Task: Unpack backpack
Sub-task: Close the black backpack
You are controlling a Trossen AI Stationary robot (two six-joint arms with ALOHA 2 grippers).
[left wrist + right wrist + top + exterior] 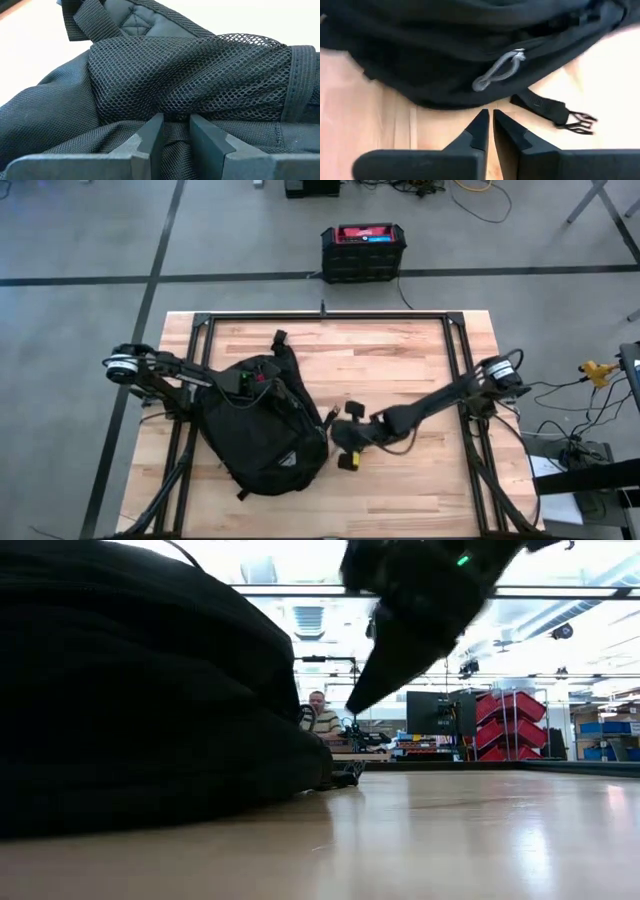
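Observation:
The black backpack lies flat on the wooden table, left of the middle; in the low view it fills the left side. My left gripper reaches in from the table's left and is shut on the pack's far part, next to a mesh pocket. My right gripper hovers at the pack's right edge, fingers shut with nothing between them, above the table. Just ahead of its fingertips are a grey zip pull cord and a loose strap end with a buckle. My left gripper pinches a fold of the backpack's black fabric between its two fingers, just below the mesh pocket. The fingers come from the table's left side. The pack stays lying on the table.
A black frame runs around the tabletop. Bare wood lies to the right of the pack and toward the near edge. A black-and-red box stands on the floor beyond the far edge. A person sits far back in the room.

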